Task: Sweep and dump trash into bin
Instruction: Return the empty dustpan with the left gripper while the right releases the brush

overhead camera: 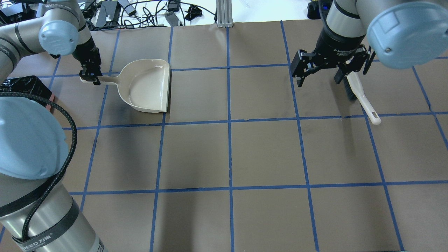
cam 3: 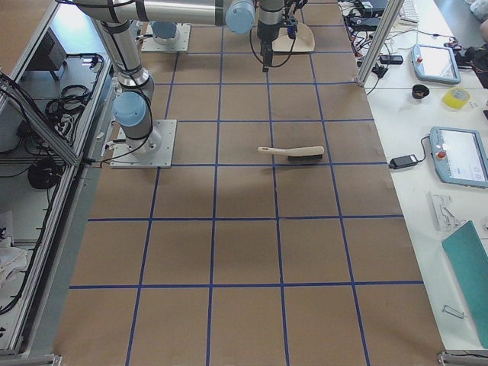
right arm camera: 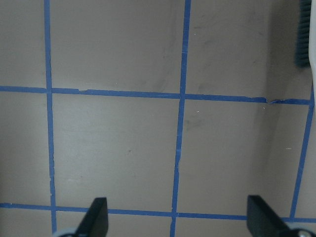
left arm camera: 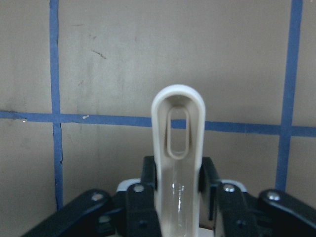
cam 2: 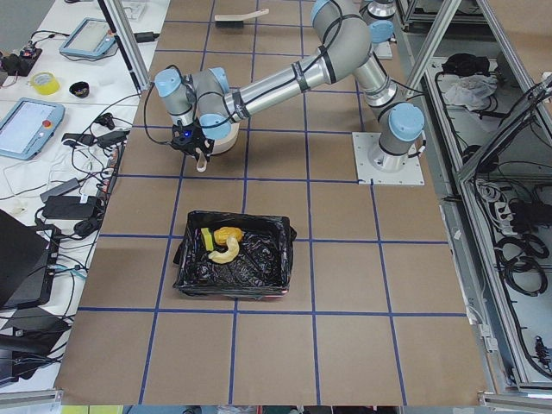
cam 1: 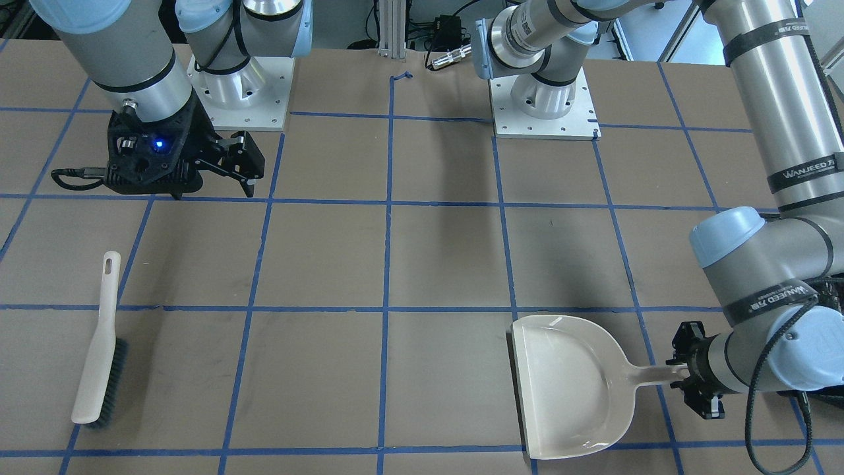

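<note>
1. The left claw [overhead camera: 91,75] is clamped on the handle of the empty dustpan [overhead camera: 148,85], which is held up near the far edge of the bench [overhead camera: 227,154]; the dumping seems done
2. The right claw [overhead camera: 318,78] stands apart and holds nothing, near the brush [cam 1: 99,343], so the sweeping seems finished
3. Three trash pieces [cam 2: 224,244] lie inside one bin [cam 2: 276,259] at the bench's left end; one dustpan, one brush

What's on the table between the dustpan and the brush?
Nothing. The front-facing view shows only bare brown table with blue tape lines between the dustpan and the brush.
</note>
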